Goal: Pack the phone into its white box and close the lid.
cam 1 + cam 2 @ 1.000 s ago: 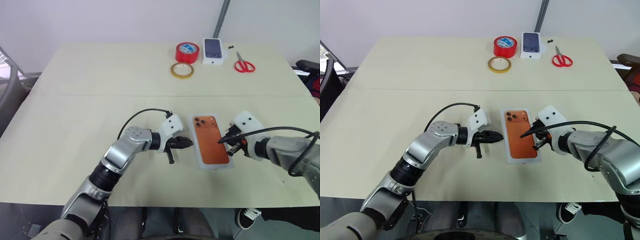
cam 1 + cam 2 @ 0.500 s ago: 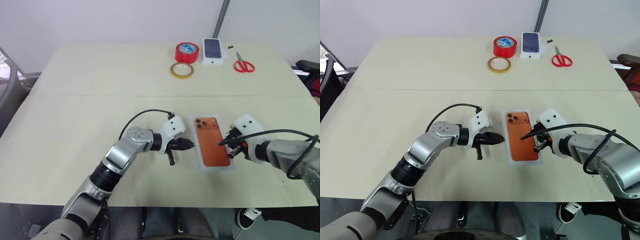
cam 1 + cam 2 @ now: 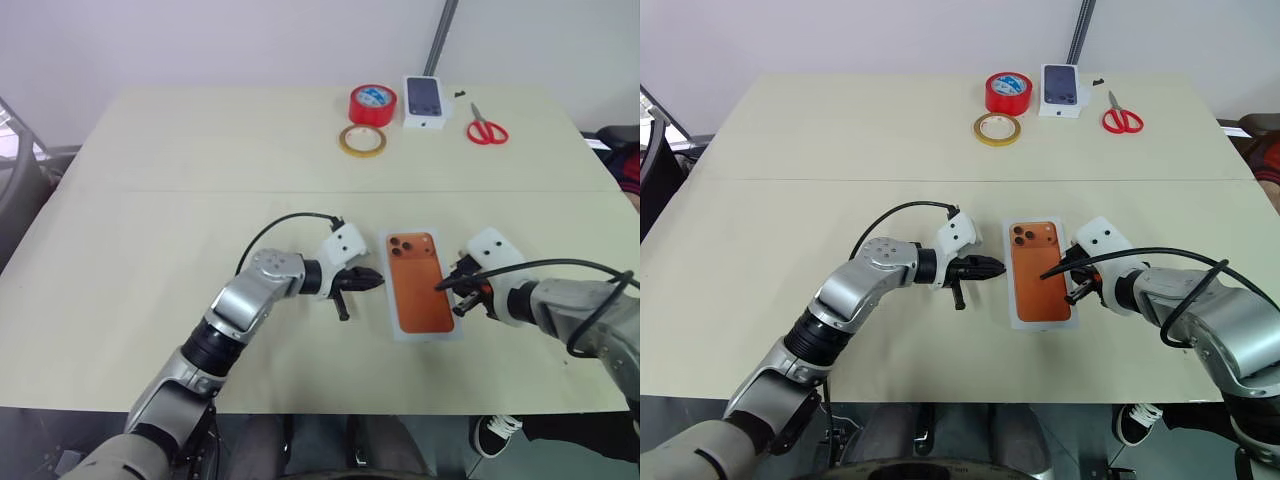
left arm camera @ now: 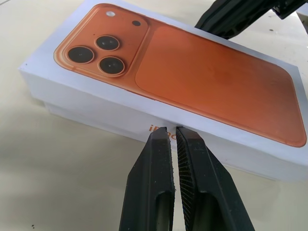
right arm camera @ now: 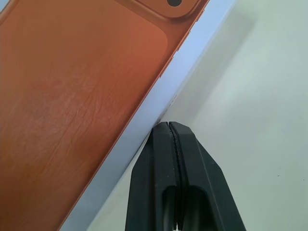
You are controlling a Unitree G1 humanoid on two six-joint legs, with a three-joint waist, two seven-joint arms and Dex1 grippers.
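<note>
Table [image 3: 150, 200], head view: closed white box [image 3: 392, 318] lies at near centre, between the two arms. Left gripper [image 3: 375, 279] is clenched and empty, just beside one long side; right gripper [image 3: 443, 286] is clenched and empty at the other.

Left wrist view: lid [image 4: 96, 102] seated, its top showing an orange phone back with three lenses; fingertips [image 4: 161, 134] at the side wall.

Right wrist view: pinched tips against the box's edge.
</note>
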